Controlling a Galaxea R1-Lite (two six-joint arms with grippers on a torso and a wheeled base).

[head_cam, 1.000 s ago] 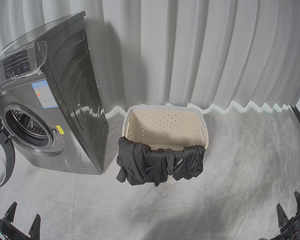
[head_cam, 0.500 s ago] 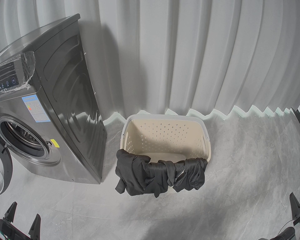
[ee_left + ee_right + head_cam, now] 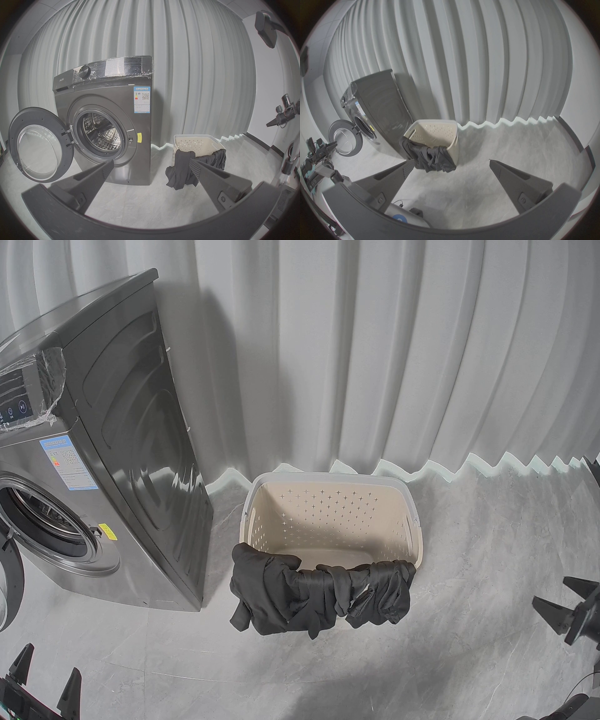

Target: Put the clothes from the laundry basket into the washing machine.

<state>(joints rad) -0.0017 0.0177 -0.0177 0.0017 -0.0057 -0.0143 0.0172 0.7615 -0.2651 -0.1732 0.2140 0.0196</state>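
- dark clothes (image 3: 315,602) lay draped over the laundry basket (image 3: 331,477) rim, beside the washing machine (image 3: 125,427), its door (image 3: 40,143) open.
- left claw (image 3: 50,660) and right claw (image 3: 550,591) were both spread wide, holding nothing.

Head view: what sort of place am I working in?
Likely a staged laundry corner: a front-loading washing machine, a laundry basket draped with dark clothes, and a white curtain backdrop.
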